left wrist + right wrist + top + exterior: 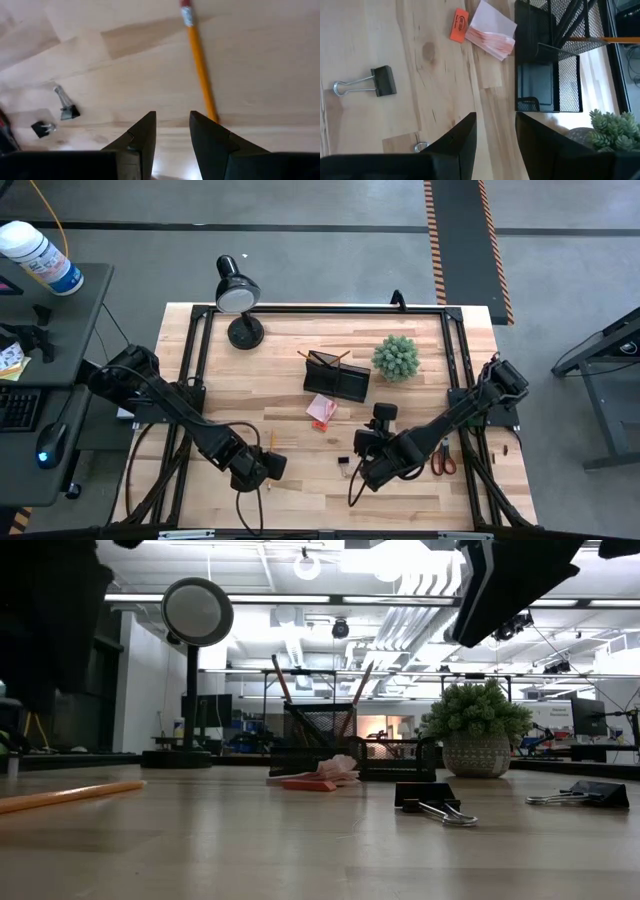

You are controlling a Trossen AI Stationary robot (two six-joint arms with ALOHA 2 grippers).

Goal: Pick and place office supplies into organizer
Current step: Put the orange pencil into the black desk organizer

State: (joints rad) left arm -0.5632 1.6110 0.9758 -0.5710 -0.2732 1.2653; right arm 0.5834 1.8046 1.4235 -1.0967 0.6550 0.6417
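The left gripper point(171, 131) hangs over the front half of the bench point(280, 390), fingers spread a little, holding nothing; a pencil point(200, 70) lies on the wood just ahead of its tips, and two clips point(65, 107) lie off to one side. The right gripper point(495, 131), also slightly spread and empty, hovers with a clip point(370, 84) near it. Farther ahead of it lie an orange eraser point(460, 25) and pink notes point(492, 32), then the organizer point(337, 377) holding pencils. Scissors point(443, 457) lie beside the right arm.
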